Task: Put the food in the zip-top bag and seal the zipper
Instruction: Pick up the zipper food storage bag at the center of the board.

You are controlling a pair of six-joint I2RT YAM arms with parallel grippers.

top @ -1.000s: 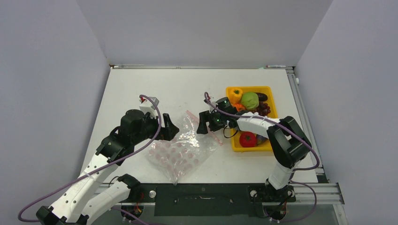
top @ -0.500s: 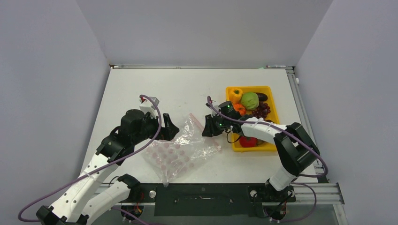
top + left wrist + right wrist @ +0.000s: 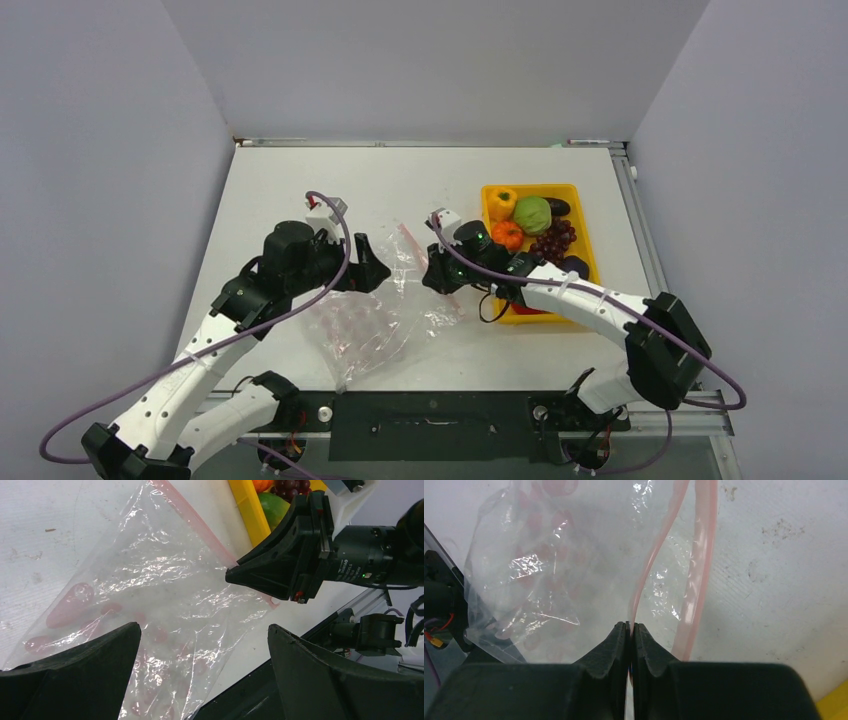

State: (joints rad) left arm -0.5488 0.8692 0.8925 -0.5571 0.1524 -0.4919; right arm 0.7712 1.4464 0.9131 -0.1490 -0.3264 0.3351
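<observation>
The zip-top bag (image 3: 372, 318) lies crumpled on the table between my arms, clear with pink dots. One lip of its pinkish-red zipper (image 3: 651, 565) is pinched in my right gripper (image 3: 629, 625), whose jaws are pressed together on the strip; the other lip (image 3: 704, 555) lies loose beside it. In the top view the right gripper (image 3: 440, 272) holds the bag's mouth edge. My left gripper (image 3: 203, 627) hovers open over the bag (image 3: 165, 595), with nothing between its fingers. The food sits in the yellow tray (image 3: 583, 200): a bell pepper (image 3: 501, 202), a green piece (image 3: 532, 214), an orange piece (image 3: 507, 235), grapes (image 3: 556, 238) and an eggplant (image 3: 558, 207).
The tray stands right of the bag, and my right arm (image 3: 590, 300) crosses its near half. The table's near edge with the black mounting rail (image 3: 430, 420) runs just below the bag. Grey walls close in the left, back and right sides.
My right gripper closed from open onto the bag's zipper strip, and it rose. The bag's mouth was drawn up and the bag crumpled. My left gripper shifted slightly up and right, still open.
</observation>
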